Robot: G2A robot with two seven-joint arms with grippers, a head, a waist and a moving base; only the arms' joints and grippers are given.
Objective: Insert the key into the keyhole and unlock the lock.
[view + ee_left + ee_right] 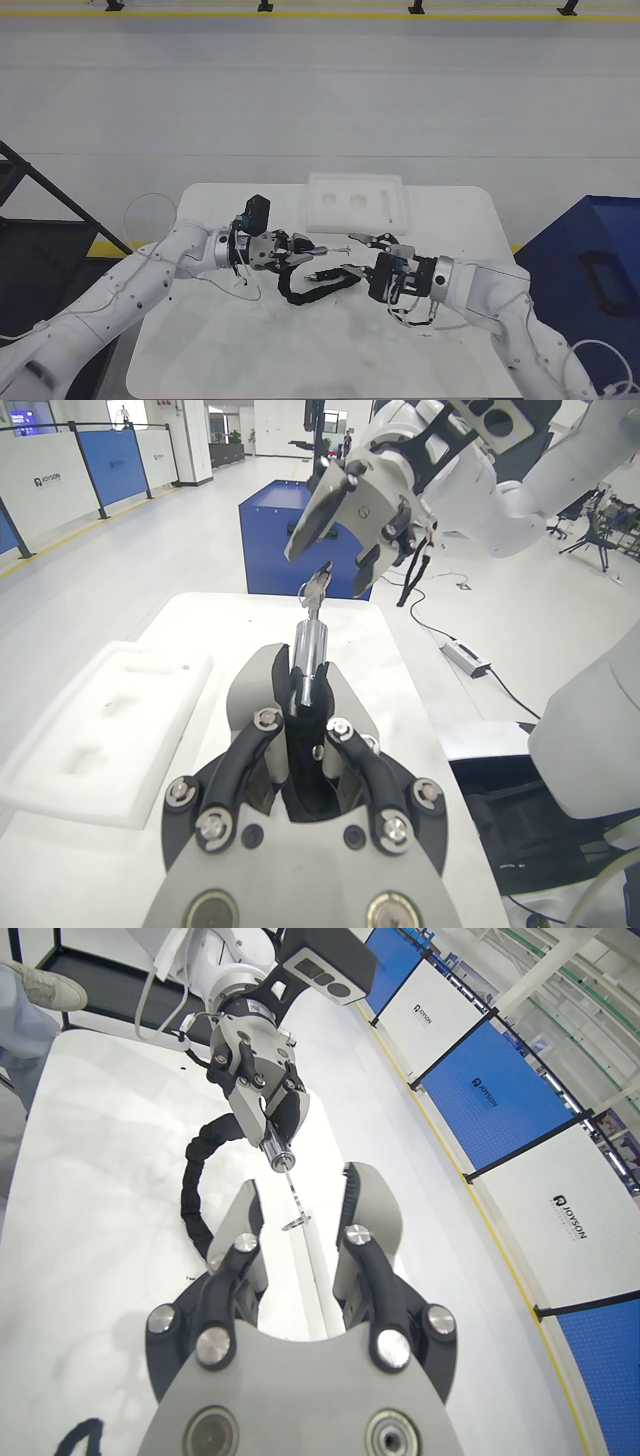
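My left gripper is shut on the lock, a silver cylinder with a black sleeved cable hanging in a loop down to the table. The key sticks out of the keyhole in the cylinder's end, blade in and ringed head free. My right gripper faces the lock, open. The key's head lies between its fingers, which do not touch it. In the left wrist view the right gripper hangs just beyond the key.
A white foam tray with cut-out pockets lies at the table's far side. A blue bin stands off the right end of the white table. A black frame stands at the left.
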